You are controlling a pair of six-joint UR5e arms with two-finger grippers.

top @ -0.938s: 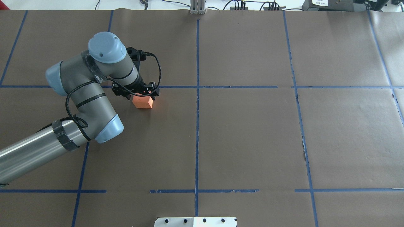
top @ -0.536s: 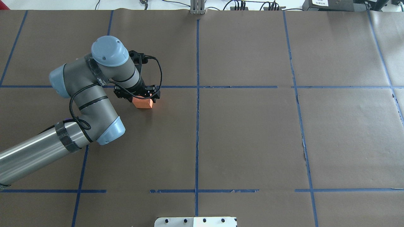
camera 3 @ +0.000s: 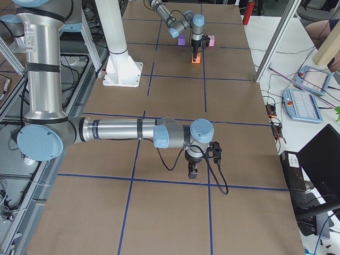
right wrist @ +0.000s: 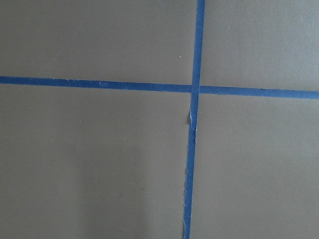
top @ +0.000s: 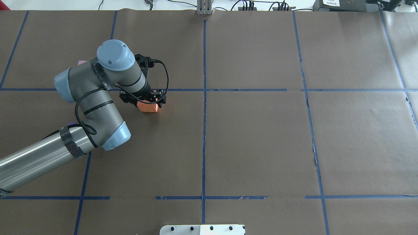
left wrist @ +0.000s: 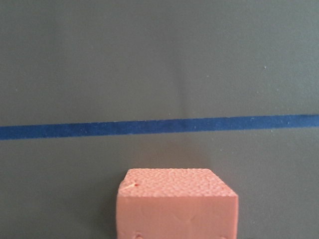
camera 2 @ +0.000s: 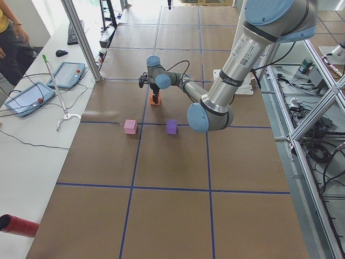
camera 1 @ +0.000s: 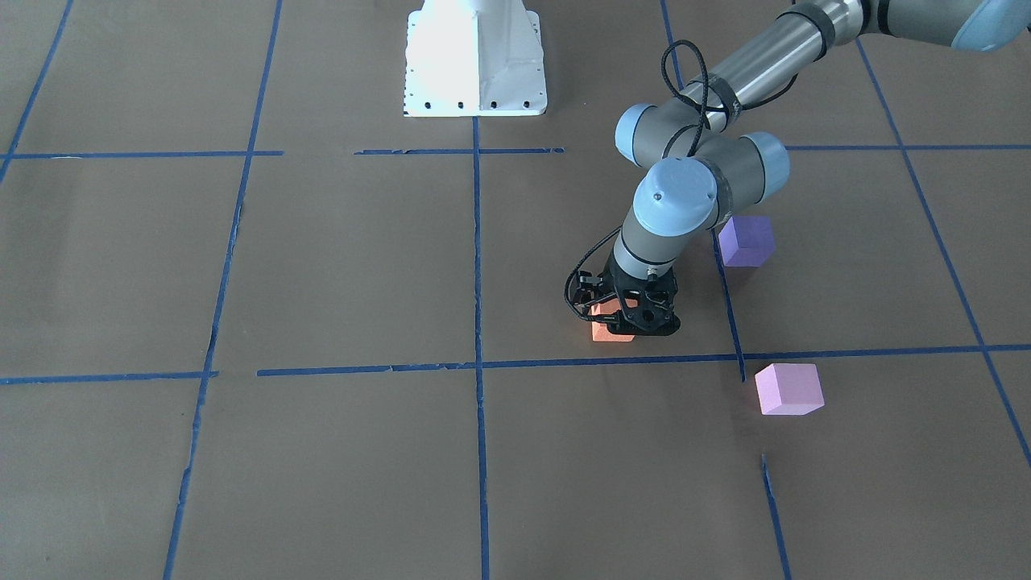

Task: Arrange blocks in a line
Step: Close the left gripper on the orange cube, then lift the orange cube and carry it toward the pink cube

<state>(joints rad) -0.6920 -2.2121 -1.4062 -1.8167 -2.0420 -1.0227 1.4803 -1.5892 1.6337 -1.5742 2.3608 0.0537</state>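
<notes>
Exterior front-facing view: a small matte orange foam cube [camera 1: 608,332] sits just above a blue tape line [camera 1: 548,362], under the left gripper [camera 1: 638,325]; whether it clamps is unclear. A dark violet foam cube [camera 1: 747,240] lies at its 1 o'clock, a pale pink foam cube [camera 1: 789,389] at 4 o'clock. I cannot tell the right gripper's [camera 3: 192,171] closure.

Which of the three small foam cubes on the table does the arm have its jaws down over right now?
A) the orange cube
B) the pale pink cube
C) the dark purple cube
A. The left arm's jaws are down over the small orange foam cube, while the pale pink foam cube and the dark purple foam cube sit apart from them, with nothing touching them.
</notes>
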